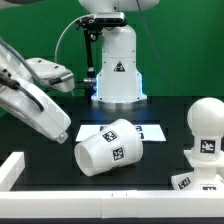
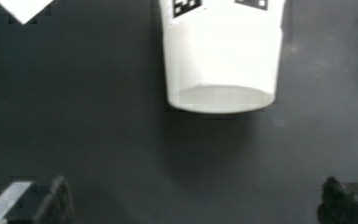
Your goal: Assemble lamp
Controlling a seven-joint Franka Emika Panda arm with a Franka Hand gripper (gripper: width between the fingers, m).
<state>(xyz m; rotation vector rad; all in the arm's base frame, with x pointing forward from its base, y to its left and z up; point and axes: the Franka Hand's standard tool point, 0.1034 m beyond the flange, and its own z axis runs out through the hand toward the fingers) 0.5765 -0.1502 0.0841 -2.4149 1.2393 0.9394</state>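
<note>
Lamp shade (image 1: pixel 109 146) lying on its side on the dark counter (image 1: pixel 60 160), bulb (image 1: pixel 204 128) standing well apart, jaws wide and holding nothing.

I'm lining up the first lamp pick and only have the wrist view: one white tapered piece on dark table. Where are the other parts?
Observer: The bulb stands upright at the exterior view's right, apart from the shade you see.
Operator: And the base?
Observer: The base sits under the bulb, at the exterior view's lower right, partly cut off by the frame.
Operator: Anything else near the shade?
Observer: The marker board lies flat just behind it; the shade itself lies on its side.
</note>
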